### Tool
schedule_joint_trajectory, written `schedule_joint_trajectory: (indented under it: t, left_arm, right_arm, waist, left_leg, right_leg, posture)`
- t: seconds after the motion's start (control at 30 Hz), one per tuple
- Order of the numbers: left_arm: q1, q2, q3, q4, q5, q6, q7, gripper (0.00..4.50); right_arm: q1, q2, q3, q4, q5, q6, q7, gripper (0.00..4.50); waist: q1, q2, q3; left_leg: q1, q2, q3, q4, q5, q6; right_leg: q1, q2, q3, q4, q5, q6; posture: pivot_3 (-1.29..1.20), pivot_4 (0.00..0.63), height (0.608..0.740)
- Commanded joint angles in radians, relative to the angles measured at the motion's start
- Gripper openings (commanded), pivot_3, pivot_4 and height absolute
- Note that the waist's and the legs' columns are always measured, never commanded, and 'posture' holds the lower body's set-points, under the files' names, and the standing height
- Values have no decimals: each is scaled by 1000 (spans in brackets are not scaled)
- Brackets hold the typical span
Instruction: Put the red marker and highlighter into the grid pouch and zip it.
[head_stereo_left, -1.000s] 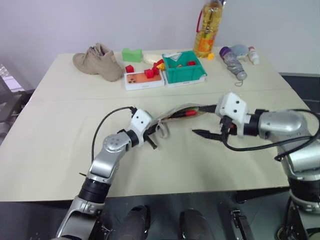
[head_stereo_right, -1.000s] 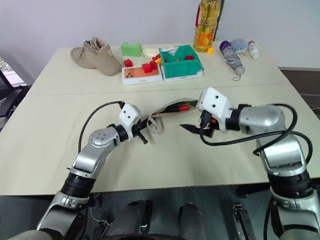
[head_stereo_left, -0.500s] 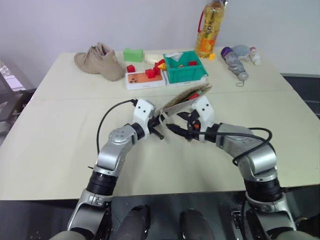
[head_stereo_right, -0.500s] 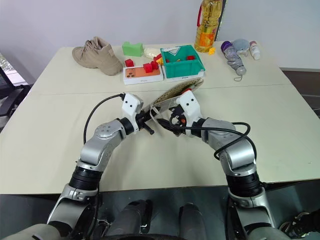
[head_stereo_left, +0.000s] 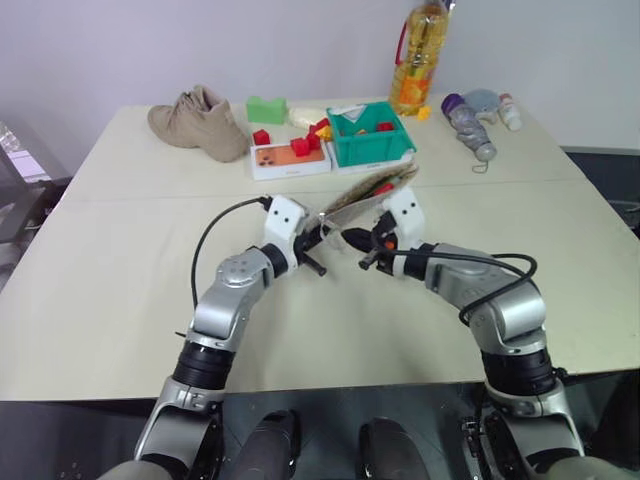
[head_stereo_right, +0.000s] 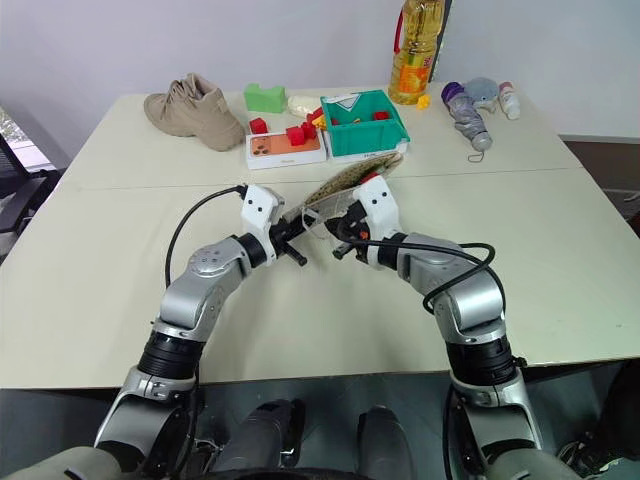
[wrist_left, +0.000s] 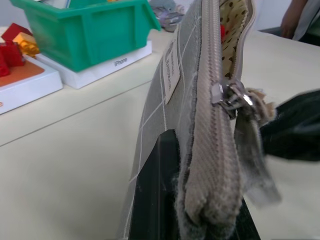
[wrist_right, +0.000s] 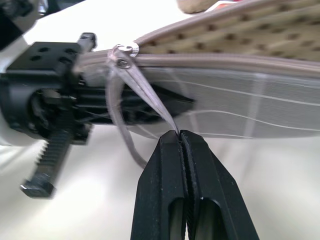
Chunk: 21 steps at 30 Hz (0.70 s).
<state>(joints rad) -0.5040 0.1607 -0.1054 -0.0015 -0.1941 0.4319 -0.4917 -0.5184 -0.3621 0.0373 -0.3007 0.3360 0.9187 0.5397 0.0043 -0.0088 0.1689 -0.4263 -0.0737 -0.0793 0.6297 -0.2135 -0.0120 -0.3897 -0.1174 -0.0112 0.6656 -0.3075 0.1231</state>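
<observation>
**Pouch Held at One End, Pull Cord Pinched**

At the far left of the counter (head_stereo_left: 120, 300) lies a tan shoe (head_stereo_left: 198, 122). To its right, along the back edge, stand a green foam block (head_stereo_left: 265, 109), a white tray with red blocks (head_stereo_left: 288, 155) and a green bin (head_stereo_left: 368, 135). Further right are a bottle of yellow oil (head_stereo_left: 414, 60) and, at the far right, a folded umbrella (head_stereo_left: 467, 122).

In the middle of the counter the left gripper (head_stereo_left: 312, 245) is clenched on the near end of the grid pouch (head_stereo_left: 368, 195). The pouch is raised off the counter and slants up and away from this gripper toward the green bin. In the left wrist view the zipper (wrist_left: 216, 65) runs along the upper edge of the grey fabric, with the metal slider (wrist_left: 231, 96) near the gripped end; beyond the slider the mouth stands open and shows a dotted lining. A red item (head_stereo_left: 381, 188) shows in the open mouth; whether it is the red marker cannot be told from these views.

Just right of the left gripper, the right gripper (wrist_right: 181, 137) is clamped on the pull cord (wrist_right: 150, 102), its fingers pressed together with the cord pinched between the tips. The cord runs taut from the tips up to the slider. The two grippers are close together, both at the same end of the pouch.
</observation>
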Motion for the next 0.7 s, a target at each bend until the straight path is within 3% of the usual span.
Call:
schedule_joint_trajectory:
  t: [0.03,0.3,0.43,0.53,0.67,0.7]
  left_arm:
    - [8,29,26,-23,-3,-34,-6,0]
    - [53,109,17,-25,2,-67,-51,0]
    - [59,96,31,-25,-18,-58,-39,0]
    - [55,79,35,-27,-32,-52,-29,0]
    - [45,58,31,-32,-35,-45,-20,0]
    - [40,52,29,-33,-35,-44,-18,0]
  right_arm:
    - [-47,-48,-82,24,-8,-48,-22,60]
    - [-102,-213,-142,139,-73,-166,-29,60]
    - [-44,-230,-116,62,4,-133,74,60]
    - [6,-168,-85,-38,107,-47,99,1010]
    - [45,-61,-14,-99,153,33,50,2998]
    - [40,-29,-4,-88,153,46,25,2998]
  waist:
    - [0,0,0]
    - [-5,0,0]
    - [-18,0,0]
    - [-19,0,0]
    - [-18,0,0]
    - [-16,0,0]
  left_leg:
    - [0,0,0,0,0,0]
    - [0,0,0,-1,0,0]
    - [0,1,0,-1,0,0]
    - [0,1,0,-2,0,0]
    - [0,1,0,-1,0,0]
    - [0,1,0,-1,0,0]
  right_leg:
    - [0,0,0,0,0,0]
    - [0,0,0,0,0,0]
    - [0,0,0,0,0,0]
    - [0,1,0,0,0,0]
    - [0,1,0,0,0,0]
    - [0,1,0,0,0,0]
  posture:
    - [0,150,739]
    - [0,150,739]
    - [0,150,739]
    - [0,150,739]
    - [0,150,739]
    - [0,150,739]
